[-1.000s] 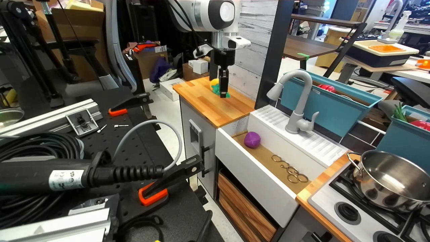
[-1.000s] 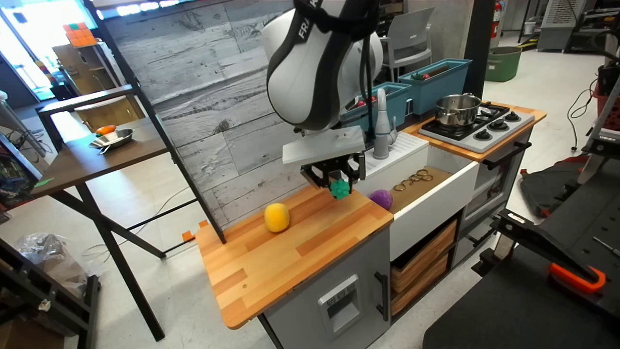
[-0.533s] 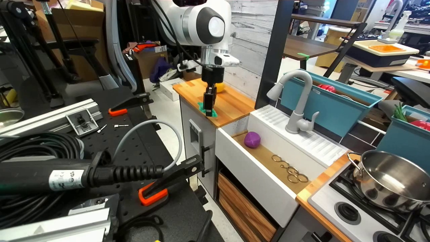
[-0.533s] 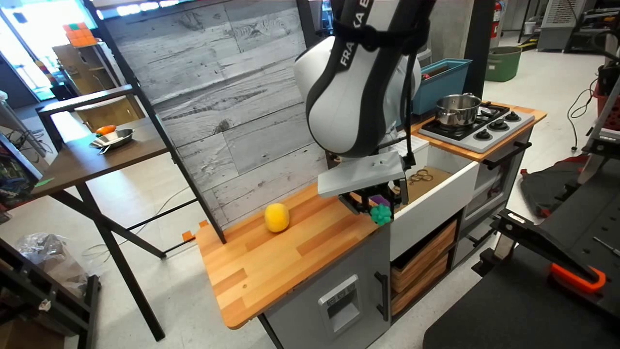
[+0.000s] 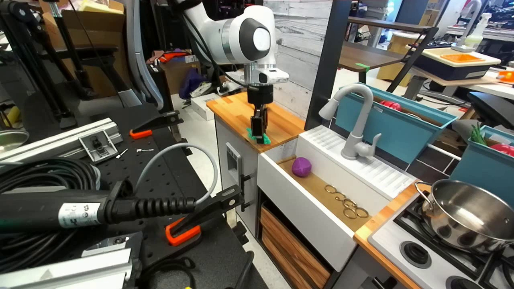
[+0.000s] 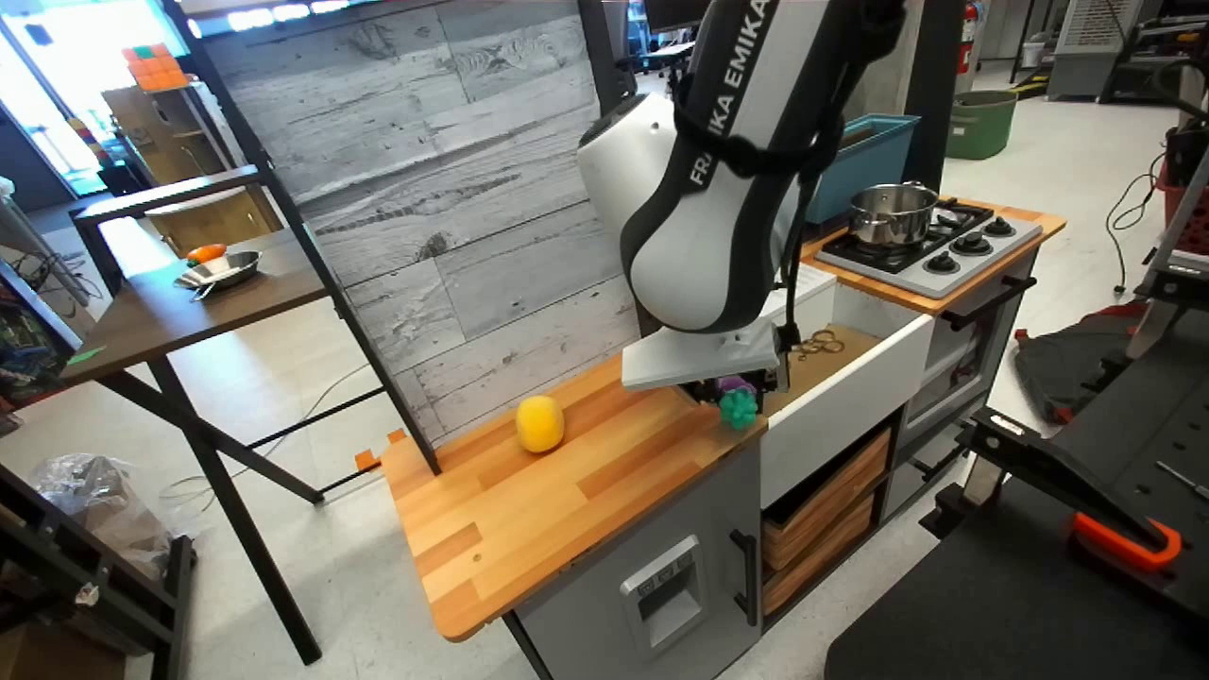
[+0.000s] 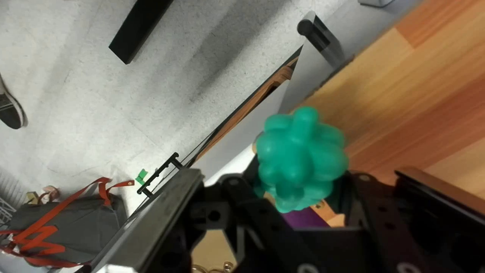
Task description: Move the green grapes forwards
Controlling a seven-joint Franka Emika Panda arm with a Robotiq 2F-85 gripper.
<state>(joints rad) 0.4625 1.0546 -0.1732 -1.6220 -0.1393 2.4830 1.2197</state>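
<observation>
holding green grapes (image 6: 738, 407), gripper (image 7: 297, 177) clamped on them, right of centre in an exterior view, yellow fruit (image 6: 540, 424) farther left

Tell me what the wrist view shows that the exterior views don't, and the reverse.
Wrist view only: a dark shoe at the left edge.
Exterior views only: the pot on the stove in both, and, in an exterior view, the yellow fruit.
Shared: the green grapes in the gripper, the wooden counter and the purple piece, mostly hidden in the wrist view.
</observation>
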